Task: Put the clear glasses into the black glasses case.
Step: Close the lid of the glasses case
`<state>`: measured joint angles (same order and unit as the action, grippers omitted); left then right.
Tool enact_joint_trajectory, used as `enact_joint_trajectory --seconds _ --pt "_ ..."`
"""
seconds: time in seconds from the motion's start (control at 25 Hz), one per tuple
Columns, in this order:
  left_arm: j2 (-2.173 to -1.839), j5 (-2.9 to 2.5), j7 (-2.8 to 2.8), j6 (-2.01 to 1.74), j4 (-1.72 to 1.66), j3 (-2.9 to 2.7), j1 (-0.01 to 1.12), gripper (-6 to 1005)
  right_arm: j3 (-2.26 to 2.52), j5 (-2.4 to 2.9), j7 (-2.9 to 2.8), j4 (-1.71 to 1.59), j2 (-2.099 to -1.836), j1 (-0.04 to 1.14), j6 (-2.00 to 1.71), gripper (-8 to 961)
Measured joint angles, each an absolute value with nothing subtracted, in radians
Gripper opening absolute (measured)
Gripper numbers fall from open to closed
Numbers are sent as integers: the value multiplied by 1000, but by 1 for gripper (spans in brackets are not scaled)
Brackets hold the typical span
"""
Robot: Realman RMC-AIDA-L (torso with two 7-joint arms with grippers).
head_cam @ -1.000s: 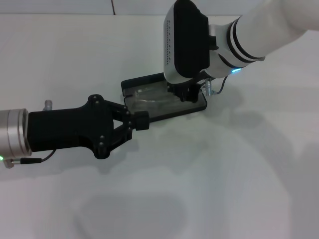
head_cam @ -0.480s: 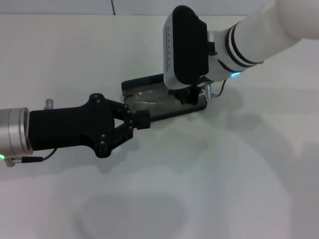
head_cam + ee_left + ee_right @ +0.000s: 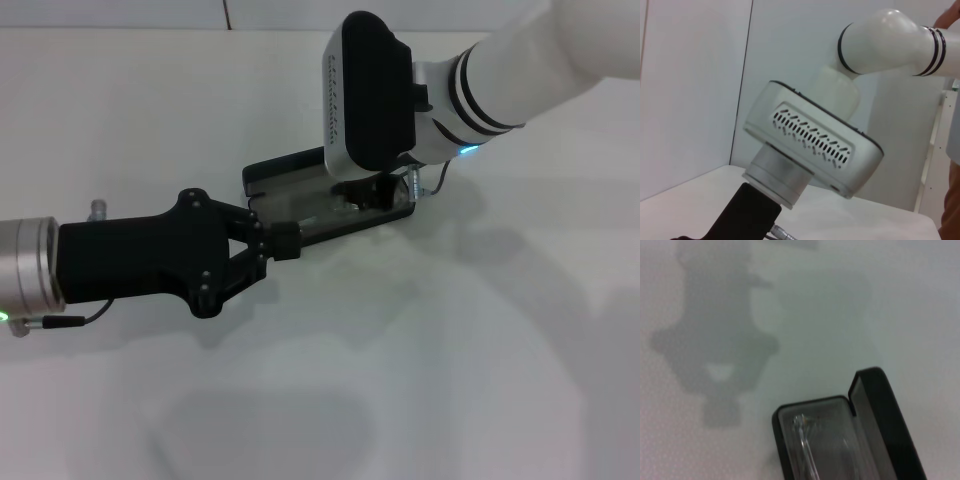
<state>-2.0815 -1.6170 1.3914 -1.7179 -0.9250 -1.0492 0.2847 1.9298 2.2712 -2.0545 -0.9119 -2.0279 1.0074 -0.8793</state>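
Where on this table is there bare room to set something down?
Bare table spreads in front of the case and off toward the right. The far strip behind it is bare too. It is crowded at the case, with the left end effector and right end effector there.

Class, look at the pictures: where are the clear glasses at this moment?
The clear glasses lie inside the open black glasses case near the middle of the white table, under the right gripper and just beyond the left gripper.

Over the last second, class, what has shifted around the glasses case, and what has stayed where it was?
The right pincer has lifted slightly and drifted left over the open black case. The clear glasses lie inside it. The left pincer stays at the case's near left edge; the case has not moved.
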Motion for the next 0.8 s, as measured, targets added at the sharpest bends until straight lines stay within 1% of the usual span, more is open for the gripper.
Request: enact_joint_trajectory --seconds 0.24,0.44,0.64,0.8 --pt "-2079 -1607 1392 -1721 -925 -1030 277 52 1917 2262 -2057 -975 -2028 969 -898 149" --pt "-2085 -1585 1397 -1728 -925 -967 272 52 1886 2259 -2076 -1028 -2028 901 -923 177" --pt "-2086 -1488 1413 -1713 -913 -933 276 53 1846 2172 -2084 -1115 -2028 735 -912 176" --pt "-2085 -1447 1424 -1626 -854 -921 329 53 1789 2033 -2018 -1180 -2023 588 -912 175"
